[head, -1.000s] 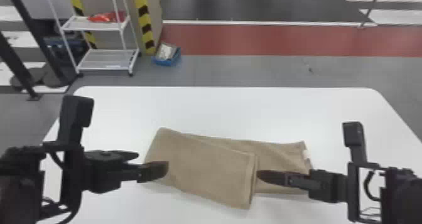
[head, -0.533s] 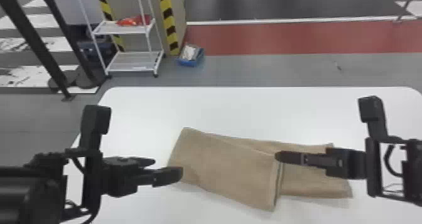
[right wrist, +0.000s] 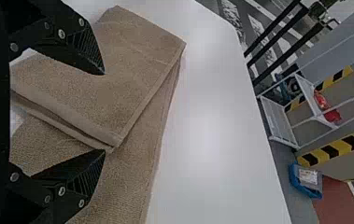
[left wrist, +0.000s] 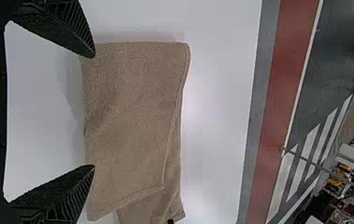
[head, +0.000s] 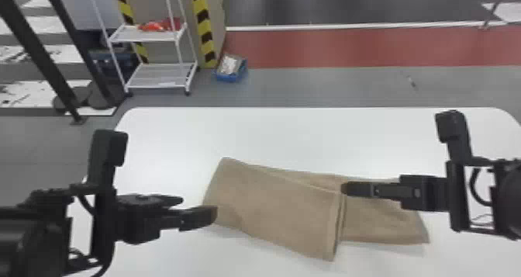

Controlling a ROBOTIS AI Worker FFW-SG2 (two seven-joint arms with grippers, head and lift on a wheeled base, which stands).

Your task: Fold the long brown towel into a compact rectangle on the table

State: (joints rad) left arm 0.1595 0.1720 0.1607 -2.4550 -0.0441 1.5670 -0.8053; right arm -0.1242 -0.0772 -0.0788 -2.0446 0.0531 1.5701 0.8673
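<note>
In the head view the brown towel (head: pixel 275 210) lies on the white table with its left part folded over toward the right, the loose edge crossing the lower layer at a slant. My left gripper (head: pixel 199 208) stands open by the towel's left end. Over the right part, close to the folded-over edge, is my right gripper (head: pixel 351 189). The left wrist view has the left gripper (left wrist: pixel 94 112) with fingers wide apart and the towel (left wrist: pixel 132 107) beyond them. Between the parted fingers of the right gripper (right wrist: pixel 104 112), the right wrist view has the folded edge of the towel (right wrist: pixel 137 60).
Bare white table (head: pixel 310 136) extends behind the towel. Past the table's far edge, a white shelf rack (head: pixel 159 76) and a blue bin (head: pixel 230 68) stand on the floor.
The head view has shifted, so the table and towel appear farther right. My right gripper has moved relative to the towel, nearer its far edge. The towel keeps its shape.
</note>
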